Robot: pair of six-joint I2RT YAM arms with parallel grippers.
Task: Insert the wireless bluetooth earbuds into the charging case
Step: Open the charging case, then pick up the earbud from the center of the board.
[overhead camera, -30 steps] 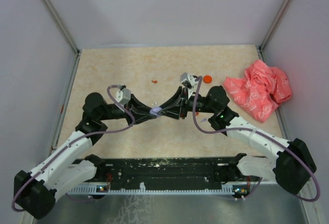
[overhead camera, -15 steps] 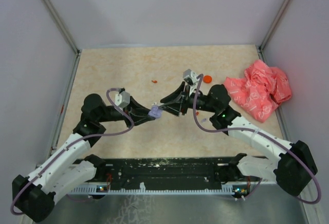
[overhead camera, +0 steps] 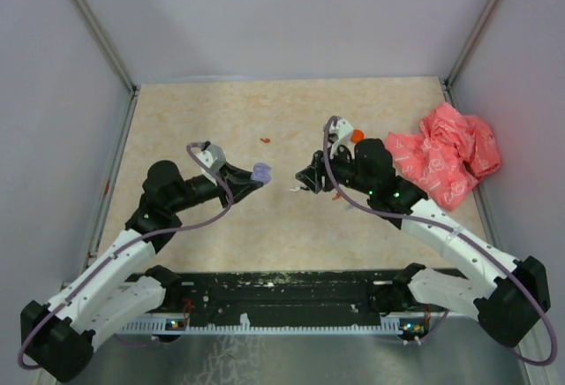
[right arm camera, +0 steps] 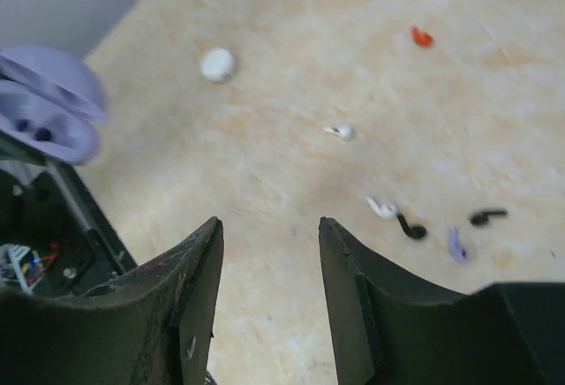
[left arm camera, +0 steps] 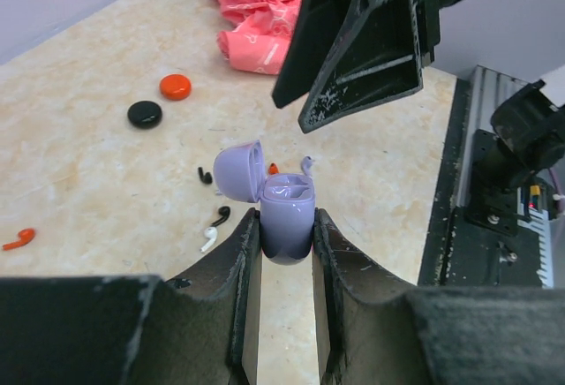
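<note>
At the left, the left gripper (left arm camera: 284, 237) is clamped on the one charging case (left arm camera: 288, 213), a lilac shell held upright above the table with its lid tipped open. No earbud can be made out in it, and the right wrist view shows two dark holes inside.

Six earbuds lie loose on the table in the right wrist view:
- One red earbud (right arm camera: 422, 37) lies far off on its own.
- One white earbud (right arm camera: 340, 131) sits near the middle.
- A second white earbud (right arm camera: 381, 207) lies just beside a black earbud (right arm camera: 410, 226).
- One lilac earbud (right arm camera: 456, 245) and a second black earbud (right arm camera: 488, 217) are close by.

The right gripper (right arm camera: 269, 226) hangs over them with its fingers apart and nothing between them.

There are three round discs, namely a white disc (right arm camera: 217, 64), a black disc (left arm camera: 144, 114) and an orange disc (left arm camera: 175, 86). At the far right lies one crumpled pink bag (overhead camera: 446, 155).

The table (overhead camera: 194, 111) is beige with a marbled pattern. Plain pale walls (overhead camera: 282, 14) close it in on three sides, and a black rail (overhead camera: 291, 290) runs along the near edge.
</note>
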